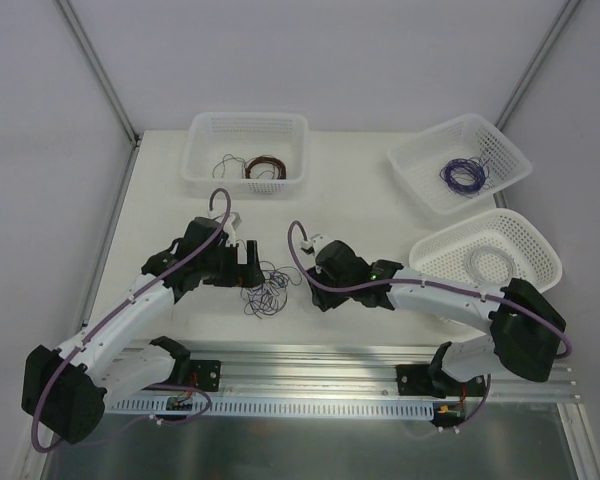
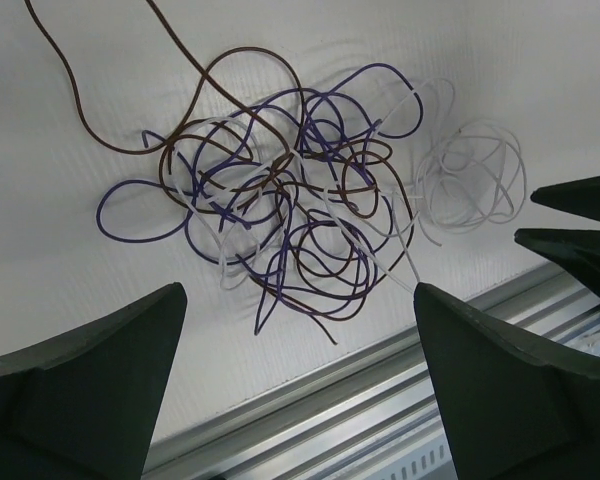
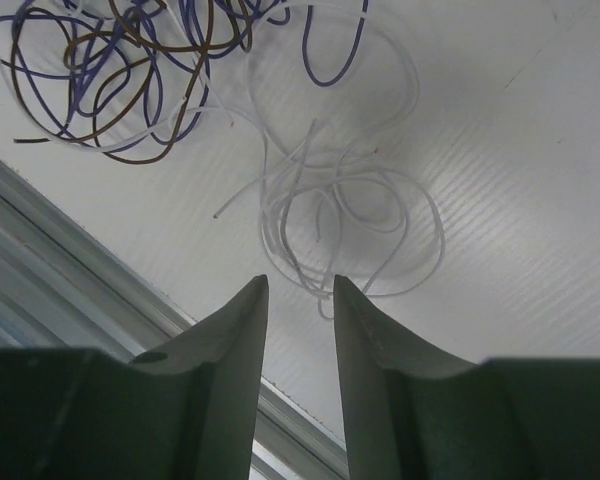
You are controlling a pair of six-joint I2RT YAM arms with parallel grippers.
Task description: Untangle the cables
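Note:
The cables [image 1: 267, 290] lie as a loose clump of thin brown, purple and white wires on the white table between both arms. My left gripper [image 1: 248, 266] hovers at the clump's left edge. In the left wrist view it [image 2: 295, 295] stands wide open and empty, with the cables [image 2: 290, 210] beyond the tips. My right gripper [image 1: 303, 288] is at the clump's right edge. In the right wrist view its jaws [image 3: 298, 282] are narrowed with a gap still showing. The lowest loop of white wire [image 3: 350, 215] reaches down between the tips. The brown and purple part [image 3: 110, 80] lies up left.
A white basket [image 1: 248, 117] at the back holds dark and red-brown coils. A second basket [image 1: 412, 152] at back right holds a purple coil. A third basket [image 1: 435, 243] beside the right arm holds a whitish coil. An aluminium rail [image 1: 310, 365] runs along the near edge.

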